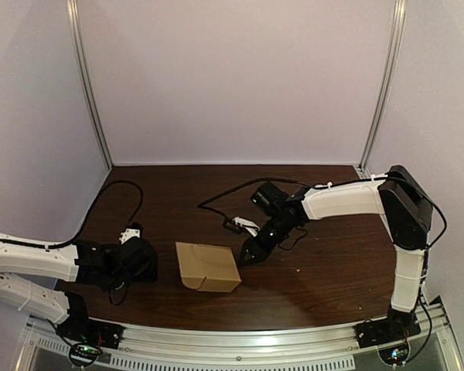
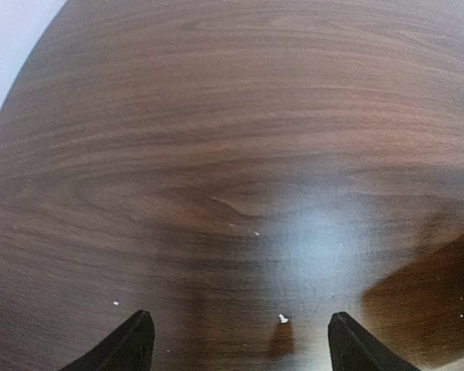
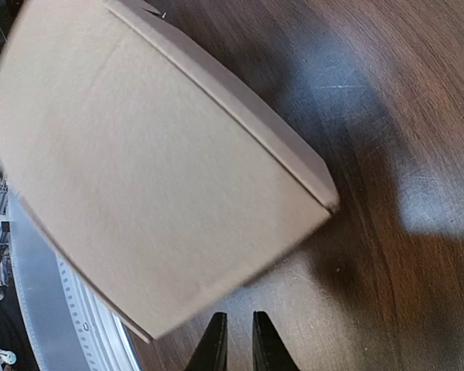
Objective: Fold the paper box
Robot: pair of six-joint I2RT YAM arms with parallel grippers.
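Tabletop (image 1: 325,278) of dark wood grain, pale walls (image 1: 240,77), closed paper box (image 1: 207,267), left claw (image 2: 240,321) released, right claw (image 3: 237,321) clenched empty

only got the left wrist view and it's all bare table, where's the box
Observer: The box sits on the table, just right of the left gripper, between the two arms.
Operator: is the other arm on it
Observer: The right gripper is at the box's right edge, fingers nearly together with nothing between them. I can't tell if it touches.
Operator: lid down or up
Observer: Down. The top looks flat and closed in the top view.
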